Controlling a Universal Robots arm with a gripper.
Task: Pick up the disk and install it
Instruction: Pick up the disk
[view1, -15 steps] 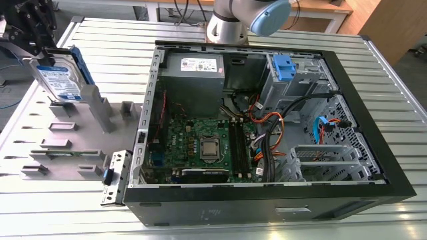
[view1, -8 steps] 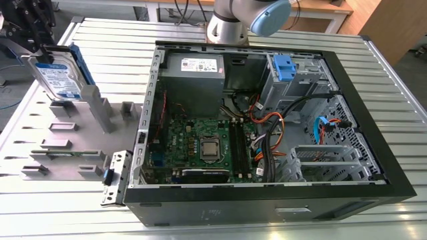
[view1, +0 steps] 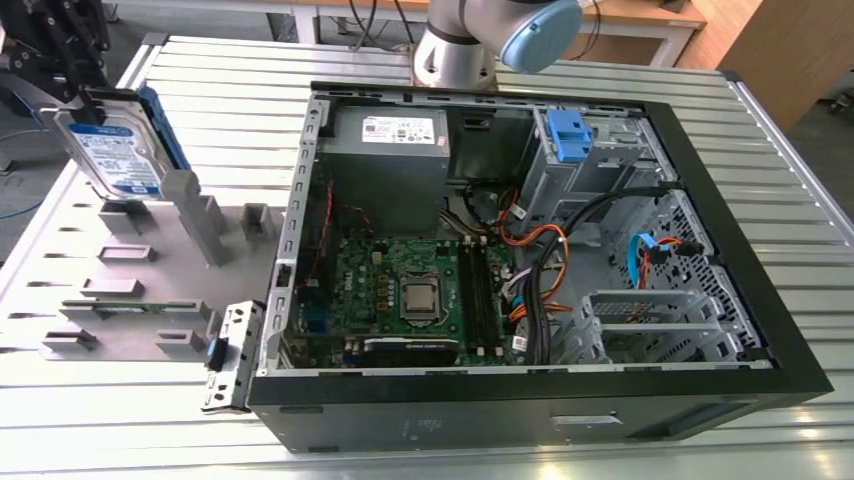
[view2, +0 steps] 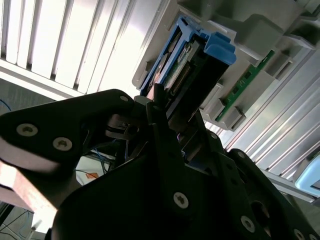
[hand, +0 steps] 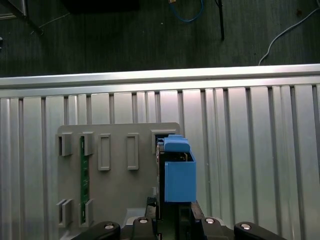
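The disk (view1: 118, 150), a silver hard drive with a blue-and-white label and blue side rails, hangs tilted at the exterior view's upper left, just above the grey fixture plate (view1: 147, 270). My black gripper (view1: 83, 100) is shut on its upper end. In the second wrist view the fingers (view2: 159, 117) clamp the disk (view2: 192, 65), whose blue handle tab (view2: 219, 47) points away. In the first wrist view the blue rail of the disk (hand: 177, 172) stands out from the gripper (hand: 172, 220) over the fixture plate (hand: 117, 200).
An open computer case (view1: 747, 330) lies at the exterior view's right, with a grey power-supply box (view1: 387, 150), a motherboard (view1: 414, 290), cables and a drive cage holding a blue bracket (view1: 567, 135). A green memory strip (view1: 114, 307) sits in the fixture. The arm's base (view1: 461, 45) stands behind the case.
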